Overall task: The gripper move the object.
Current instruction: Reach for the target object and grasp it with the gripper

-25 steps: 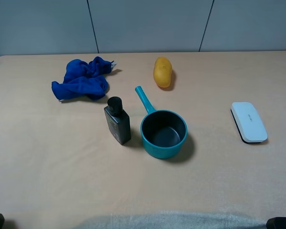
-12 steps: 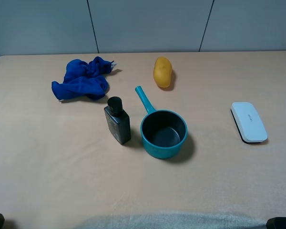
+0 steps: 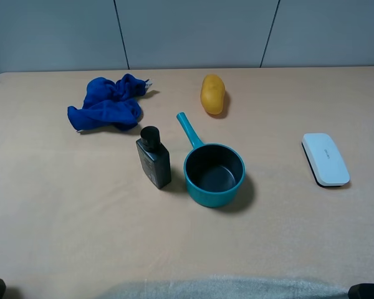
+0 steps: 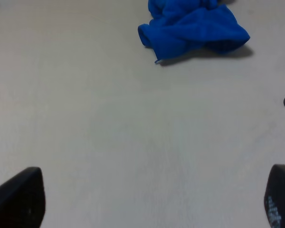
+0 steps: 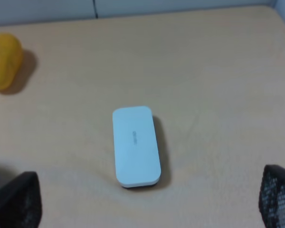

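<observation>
Two grippers: left gripper (image 4: 149,197), right gripper (image 5: 146,197), fingers spread, nothing gripped.
Saucepan (image 3: 214,174): untouched; handle (image 3: 189,129) exposed for grasping.

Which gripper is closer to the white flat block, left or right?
Right. The right gripper, open, points straight at the white block nearby. The left gripper is across the table, facing the blue cloth.

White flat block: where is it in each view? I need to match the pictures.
Exterior high: white block at the right side of the table.
Left wrist: not in it.
Right wrist: mid-frame, lying flat.
Shared landmark: yellow potato-shaped thing, in exterior high and right wrist.
</observation>
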